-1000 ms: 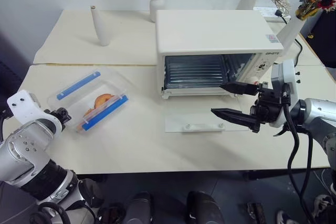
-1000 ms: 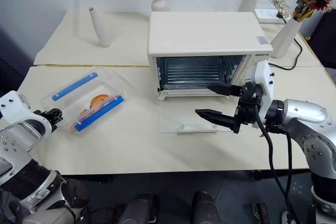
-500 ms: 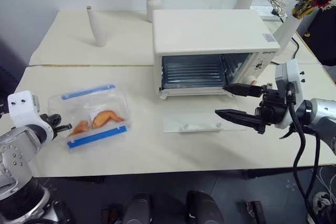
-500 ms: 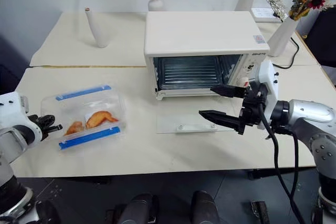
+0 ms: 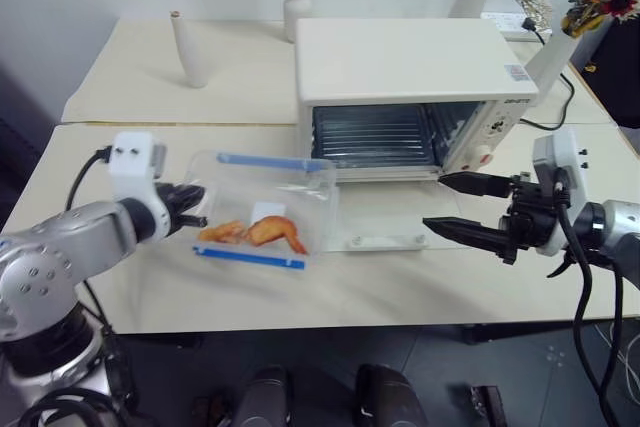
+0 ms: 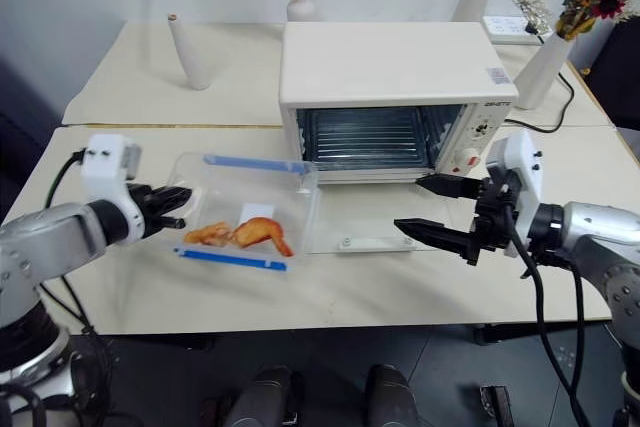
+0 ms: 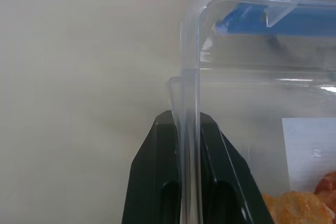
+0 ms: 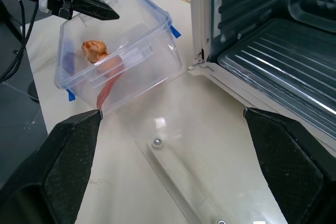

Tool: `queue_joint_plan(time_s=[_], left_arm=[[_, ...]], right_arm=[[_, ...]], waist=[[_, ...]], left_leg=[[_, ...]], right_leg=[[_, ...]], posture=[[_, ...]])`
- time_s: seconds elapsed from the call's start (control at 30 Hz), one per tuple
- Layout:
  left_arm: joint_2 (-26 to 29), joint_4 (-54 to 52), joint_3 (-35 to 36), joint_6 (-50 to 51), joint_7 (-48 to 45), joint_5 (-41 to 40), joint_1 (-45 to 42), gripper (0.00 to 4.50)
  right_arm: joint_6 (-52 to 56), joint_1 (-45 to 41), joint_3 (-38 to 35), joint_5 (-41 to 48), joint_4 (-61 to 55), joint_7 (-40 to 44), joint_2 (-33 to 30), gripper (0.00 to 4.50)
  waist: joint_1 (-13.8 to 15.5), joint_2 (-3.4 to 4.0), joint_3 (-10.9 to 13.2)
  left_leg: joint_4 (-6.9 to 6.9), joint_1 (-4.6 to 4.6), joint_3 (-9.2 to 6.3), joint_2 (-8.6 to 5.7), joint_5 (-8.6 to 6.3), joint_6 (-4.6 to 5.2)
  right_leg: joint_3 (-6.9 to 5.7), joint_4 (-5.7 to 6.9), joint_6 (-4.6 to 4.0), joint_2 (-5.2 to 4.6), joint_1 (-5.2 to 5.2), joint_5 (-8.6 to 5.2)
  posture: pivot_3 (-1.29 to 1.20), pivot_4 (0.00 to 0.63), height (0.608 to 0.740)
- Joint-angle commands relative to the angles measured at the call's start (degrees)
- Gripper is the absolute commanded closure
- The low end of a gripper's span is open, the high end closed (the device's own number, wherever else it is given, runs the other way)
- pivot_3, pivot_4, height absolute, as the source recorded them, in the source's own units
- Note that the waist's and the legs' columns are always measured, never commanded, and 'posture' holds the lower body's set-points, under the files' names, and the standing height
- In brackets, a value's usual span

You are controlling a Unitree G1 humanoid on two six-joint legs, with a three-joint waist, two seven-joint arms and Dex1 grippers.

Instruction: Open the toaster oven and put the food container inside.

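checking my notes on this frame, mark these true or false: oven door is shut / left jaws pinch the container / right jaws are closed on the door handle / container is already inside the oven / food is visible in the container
1. The toaster oven door is shut: false. The glass door lies folded down flat on the table.
2. The left gripper pinches the food container: true, on its edge.
3. The right gripper is closed on the door handle: false. It is open and holds nothing.
4. The container is already inside the oven: false. It is outside, left of the open door.
5. Food is visible in the container: true, orange-brown pieces.
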Motion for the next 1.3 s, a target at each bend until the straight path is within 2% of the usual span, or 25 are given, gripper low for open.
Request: queue_joint_plan(time_s=[0.03, 0.2, 0.4, 0.67, 1.03, 1.17, 1.3], left_arm=[[0.16, 3.78, -5.05, -0.58, 1.91, -5.64, -5.14, 4.43], [0.79, 8.52, -11.11, -0.58, 2.32, -9.23, -10.05, 4.43], [-1.32, 12.21, -16.73, -0.58, 1.4, -9.25, -15.89, 4.43], [-5.97, 17.12, -23.13, -1.09, -5.01, -0.12, -22.4, 4.43], [-9.03, 23.86, -29.9, -8.02, -15.1, 12.32, -25.05, 4.43], [-9.76, 24.41, -30.36, -9.97, -17.32, 15.73, -25.18, 3.24], [-10.5, 23.2, -26.45, -9.35, -18.07, 16.74, -24.33, 2.14]], right_arm=[[0.35, 1.68, -4.42, 1.72, -3.34, -1.1, -1.11, 0.0], [1.01, 4.88, -7.61, 2.94, -5.61, -3.01, -0.88, 0.0], [0.95, 7.74, -10.02, 4.21, -7.71, -4.92, -0.41, 0.0], [0.24, 10.06, -12.37, 4.18, -8.22, -5.47, -0.87, 0.0], [0.97, 14.43, -18.69, 5.2, -9.27, -6.28, -1.42, 0.0], [0.85, 15.33, -19.21, 5.85, -10.07, -7.5, -1.04, 0.0], [0.64, 15.72, -18.99, 5.72, -10.08, -8.2, -1.07, 0.0]], waist=[[0.11, -0.01, 0.0], [-0.03, -0.01, 0.01], [0.0, -0.02, 0.01], [0.08, -0.03, 0.02], [0.1, -0.03, 0.02], [0.09, -0.03, 0.02], [0.08, -0.04, 0.02]], left_leg=[[0.0, -0.01, 0.0, -0.01, 0.0, 0.0], [-0.02, 0.0, 0.01, -0.03, 0.0, -0.01], [-0.01, 0.0, 0.05, -0.03, 0.02, -0.03], [-0.01, 0.0, 0.26, -0.05, 0.02, -0.03], [-0.01, -0.01, 0.58, -0.02, 0.03, -0.03], [-0.01, -0.01, 0.58, -0.01, 0.03, -0.02], [-0.01, 0.0, 0.58, -0.01, 0.03, -0.02]], right_leg=[[0.01, -0.01, 0.0, 0.0, -0.01, 0.0], [-0.01, -0.01, 0.0, 0.04, -0.02, 0.0], [0.01, -0.01, 0.0, 0.07, -0.01, 0.0], [0.01, -0.02, 0.0, 0.08, -0.01, 0.0], [0.0, -0.04, 0.0, 0.1, -0.02, 0.0], [0.01, -0.04, 0.0, 0.1, -0.01, 0.0], [0.01, -0.03, 0.0, 0.1, -0.01, 0.0]], posture=[[0.0, 0.15, 0.74], [0.0, 0.15, 0.74], [0.0, 0.15, 0.74], [0.0, 0.15, 0.74], [0.0, 0.15, 0.74], [0.0, 0.15, 0.74], [0.0, 0.15, 0.74]])
